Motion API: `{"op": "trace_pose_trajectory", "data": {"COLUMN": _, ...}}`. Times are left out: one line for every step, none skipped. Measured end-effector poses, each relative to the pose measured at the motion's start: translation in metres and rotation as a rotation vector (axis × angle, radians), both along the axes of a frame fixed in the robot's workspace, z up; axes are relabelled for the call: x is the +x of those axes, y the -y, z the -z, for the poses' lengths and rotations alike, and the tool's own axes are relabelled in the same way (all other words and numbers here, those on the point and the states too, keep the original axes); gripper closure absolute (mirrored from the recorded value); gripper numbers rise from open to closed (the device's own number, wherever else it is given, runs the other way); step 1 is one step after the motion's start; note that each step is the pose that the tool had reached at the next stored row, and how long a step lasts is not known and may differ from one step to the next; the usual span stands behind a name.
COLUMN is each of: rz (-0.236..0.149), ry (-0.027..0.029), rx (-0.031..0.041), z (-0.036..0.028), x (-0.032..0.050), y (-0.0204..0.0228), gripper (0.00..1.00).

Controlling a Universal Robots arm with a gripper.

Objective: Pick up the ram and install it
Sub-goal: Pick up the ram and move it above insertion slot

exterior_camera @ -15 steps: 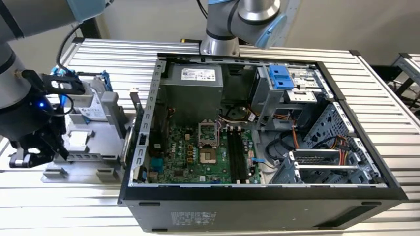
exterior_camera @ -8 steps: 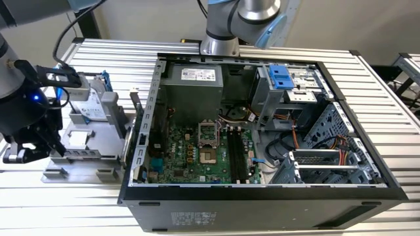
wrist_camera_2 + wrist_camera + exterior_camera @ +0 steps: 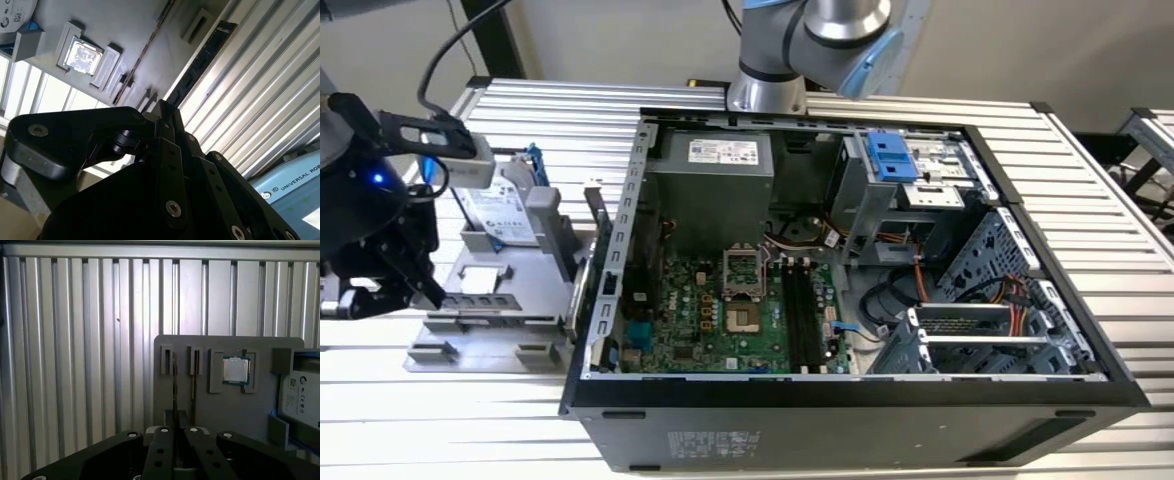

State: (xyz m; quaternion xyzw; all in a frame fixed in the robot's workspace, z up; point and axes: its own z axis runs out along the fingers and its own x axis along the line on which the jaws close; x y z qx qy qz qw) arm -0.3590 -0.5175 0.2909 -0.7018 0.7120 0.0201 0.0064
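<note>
The ram (image 3: 174,385) is a thin dark stick held by its end in my gripper above the grey holder tray (image 3: 240,415), lifted out of the slot farthest from the processor chip. It appears as a dark strip (image 3: 205,60) in the second wrist view and is held in the air over the tray in the exterior view. My black gripper (image 3: 176,421) holds it, fingers drawn together with the stick's line running between them. The fingertips (image 3: 165,111) grip the stick's end. My gripper (image 3: 394,285) hangs at the exterior view's left, beside the tray.
A second stick (image 3: 193,385) stands in the neighbouring slot. A processor chip (image 3: 235,370) and a silver-labelled hard drive (image 3: 494,215) share the tray. The open computer case (image 3: 854,400) fills the middle, its motherboard with long black slots (image 3: 803,310) facing up. Ribbed metal table all around.
</note>
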Motion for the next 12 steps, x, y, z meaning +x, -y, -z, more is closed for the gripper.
{"op": "trace_pose_trajectory", "data": {"rz": 0.000, "ry": 0.0000, "rx": 0.0000, "z": -0.0025, "x": 0.0000, "y": 0.0000, "gripper": 1.00}}
{"op": "trace_pose_trajectory", "data": {"rz": 0.000, "ry": 0.0000, "rx": 0.0000, "z": -0.0049, "x": 0.0000, "y": 0.0000, "gripper": 1.00}}
{"op": "trace_pose_trajectory", "data": {"rz": 0.000, "ry": 0.0000, "rx": 0.0000, "z": -0.0072, "x": 0.0000, "y": 0.0000, "gripper": 1.00}}
{"op": "trace_pose_trajectory", "data": {"rz": 0.000, "ry": 0.0000, "rx": -0.0001, "z": -0.0096, "x": 0.0000, "y": 0.0000, "gripper": 1.00}}
{"op": "trace_pose_trajectory", "data": {"rz": 0.000, "ry": -0.0001, "rx": -0.0001, "z": -0.0119, "x": 0.0000, "y": 0.0000, "gripper": 1.00}}
{"op": "trace_pose_trajectory", "data": {"rz": 0.000, "ry": 0.0000, "rx": 0.0000, "z": -0.0142, "x": 0.0000, "y": 0.0000, "gripper": 1.00}}
{"op": "trace_pose_trajectory", "data": {"rz": 0.000, "ry": 0.0000, "rx": 0.0000, "z": -0.0168, "x": 0.0000, "y": 0.0000, "gripper": 1.00}}
{"op": "trace_pose_trajectory", "data": {"rz": 0.000, "ry": 0.0000, "rx": 0.0000, "z": -0.0189, "x": 0.0000, "y": 0.0000, "gripper": 1.00}}
{"op": "trace_pose_trajectory", "data": {"rz": 0.000, "ry": 0.0000, "rx": 0.0000, "z": -0.0213, "x": 0.0000, "y": 0.0000, "gripper": 1.00}}
{"op": "trace_pose_trajectory", "data": {"rz": 0.000, "ry": 0.0000, "rx": 0.0000, "z": -0.0235, "x": 0.0000, "y": 0.0000, "gripper": 1.00}}
{"op": "trace_pose_trajectory", "data": {"rz": 0.000, "ry": 0.0000, "rx": 0.0000, "z": -0.0259, "x": 0.0000, "y": 0.0000, "gripper": 1.00}}
{"op": "trace_pose_trajectory", "data": {"rz": 0.000, "ry": 0.0000, "rx": 0.0000, "z": -0.0285, "x": 0.0000, "y": 0.0000, "gripper": 1.00}}
